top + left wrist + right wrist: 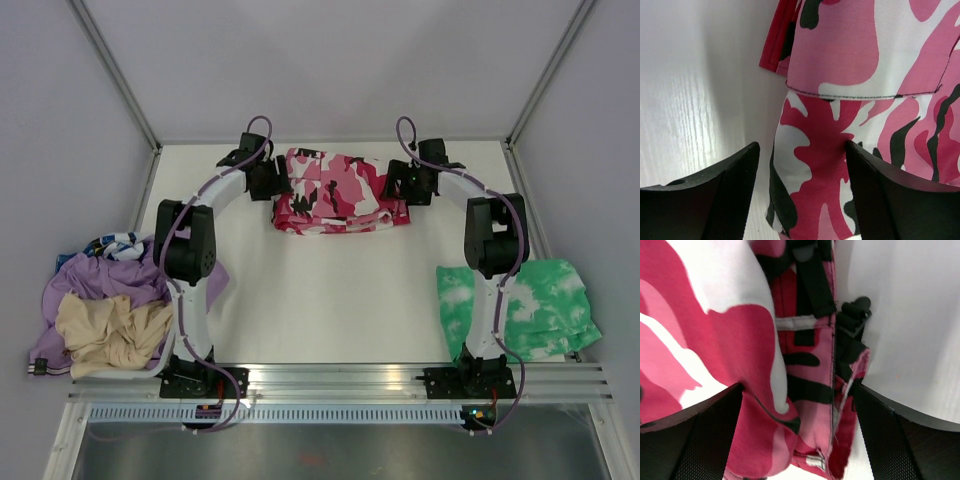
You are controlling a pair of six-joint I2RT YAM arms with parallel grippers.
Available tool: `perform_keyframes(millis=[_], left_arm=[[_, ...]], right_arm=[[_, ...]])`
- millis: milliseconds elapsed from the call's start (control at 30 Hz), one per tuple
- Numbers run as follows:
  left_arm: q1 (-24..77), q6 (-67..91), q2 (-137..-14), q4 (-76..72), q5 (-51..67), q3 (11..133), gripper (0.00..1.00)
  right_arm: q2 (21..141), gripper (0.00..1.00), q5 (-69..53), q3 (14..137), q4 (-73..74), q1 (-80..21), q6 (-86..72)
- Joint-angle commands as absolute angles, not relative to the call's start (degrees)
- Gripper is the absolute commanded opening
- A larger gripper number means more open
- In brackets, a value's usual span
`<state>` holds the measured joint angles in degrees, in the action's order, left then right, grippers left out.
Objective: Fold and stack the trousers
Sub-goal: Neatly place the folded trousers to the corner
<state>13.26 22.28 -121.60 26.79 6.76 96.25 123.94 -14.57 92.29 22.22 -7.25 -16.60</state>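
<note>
Trousers [335,190] lie in a folded camouflage bundle on the white desk [320,300], toward its far edge. A green tie-dye garment [535,305] lies well apart from the trousers, nearer and to their right. A lilac garment [120,280] sits well apart, nearer and to their left, with a beige one [110,330] heaped on it. The left pincer [272,182] is at the trousers' left edge, its jaws spread with flat cloth showing between them. The right pincer [400,184] is at their right edge, jaws wide apart over bunched cloth and a black strap [812,282].
</note>
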Motion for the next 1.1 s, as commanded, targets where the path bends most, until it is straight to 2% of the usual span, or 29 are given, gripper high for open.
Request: perform_keyframes(millis=[0,67,200,233,300,333,400,467,500,533,567,667,867,1067], left_arm=[[13.0,21.0,-124.1,20.6,12.4,95.5,0.74],[13.0,23.3,-125.0,17.2,14.4,94.1,0.74],[13.0,24.9,-127.2,16.7,17.1,94.9,0.7],[12.9,25.0,-127.4,16.5,18.1,94.9,0.7],[12.9,25.0,-127.7,15.9,18.3,94.6,0.68],[13.0,24.8,-128.0,15.8,18.4,94.6,0.68],[13.0,24.9,-128.6,15.6,18.8,94.7,0.63],[12.9,25.3,-129.1,15.3,20.1,94.7,0.56],[13.0,25.7,-129.2,14.9,20.5,94.5,0.43],[13.0,26.4,-129.2,14.9,20.6,94.4,0.34],[13.0,27.2,-128.9,14.6,20.7,93.4,0.19],[13.1,30.4,-126.7,11.2,20.5,89.7,0.02],[13.0,32.6,-121.1,11.8,16.2,87.4,0.02],[13.0,28.7,-119.6,21.3,16.9,94.9,0.02]], right_arm=[[125.9,0.97,-19.1,92.0,15.9,-6.9,-20.2],[126.6,0.95,-19.2,91.8,15.1,-6.9,-21.0],[128.1,0.72,-19.1,91.0,15.6,-7.0,-21.0],[128.1,0.59,-18.4,90.9,16.1,-7.0,-20.9],[127.2,0.46,-17.1,89.8,16.4,-6.9,-20.4],[126.7,0.33,-15.7,89.2,16.3,-6.9,-20.1],[125.5,0.22,-14.2,87.2,16.1,-7.0,-19.9],[125.0,0.14,-13.5,86.8,17.0,-6.9,-20.0],[125.0,0.12,-13.7,87.1,17.1,-6.9,-20.0],[125.0,0.01,-14.7,87.5,17.7,-6.9,-19.8],[125.0,0.0,-15.2,88.9,18.2,-6.9,-19.3],[123.6,0.0,-16.0,91.0,19.2,-6.9,-16.1],[119.8,0.0,-23.5,88.6,16.4,-2.7,-18.7],[116.2,0.0,-24.0,86.0,17.5,-0.5,-19.2]])
